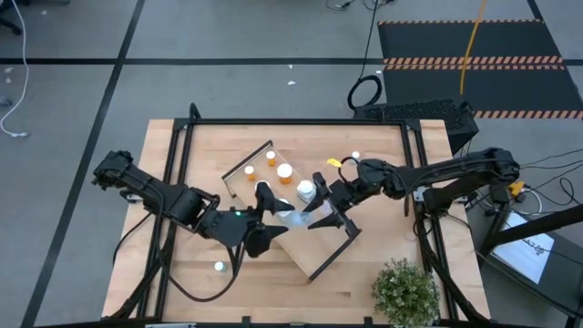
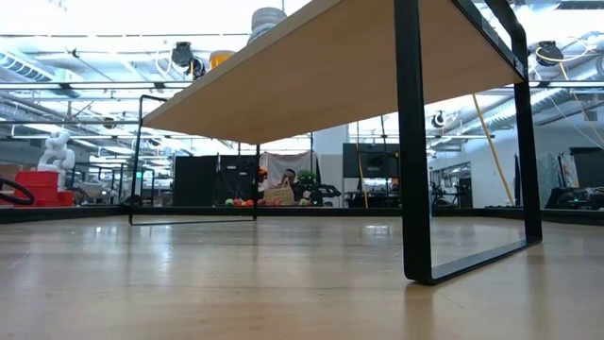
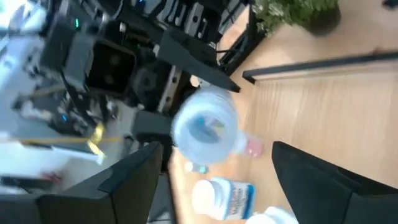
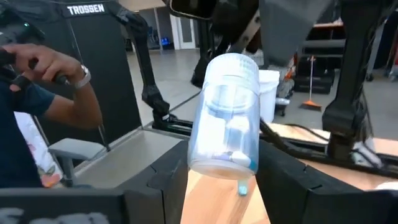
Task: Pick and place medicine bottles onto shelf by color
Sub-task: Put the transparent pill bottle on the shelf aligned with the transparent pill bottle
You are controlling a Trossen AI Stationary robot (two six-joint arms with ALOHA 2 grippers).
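Observation:
A clear pale-blue medicine bottle (image 1: 291, 217) hangs above the light-wood shelf (image 1: 321, 255) at the table's middle, between my two grippers. My right gripper (image 4: 227, 186) is shut on it. My left gripper (image 3: 217, 186), just to the bottle's left, is open; its fingers stand wide on either side of the bottle's end (image 3: 205, 130) without touching. On the shelf's far end stand three orange bottles (image 1: 271, 157) and a white one (image 1: 306, 191). In the low view the shelf (image 2: 321, 76) shows from beneath. My right gripper pinches the clear bottle's body near one end (image 4: 221, 163) between its two fingers (image 4: 168, 180). The fingers come about level from the table's right side. The bottle sticks out past the fingertips toward my left gripper, lifted clear of the shelf.
Loose small bottles lie on the table at the near left (image 1: 219, 267) and far right (image 1: 355, 157). A potted plant (image 1: 405, 292) stands at the near right corner. A black frame (image 1: 301, 122) rims the table. A person's hand (image 4: 62, 68) shows beyond the table.

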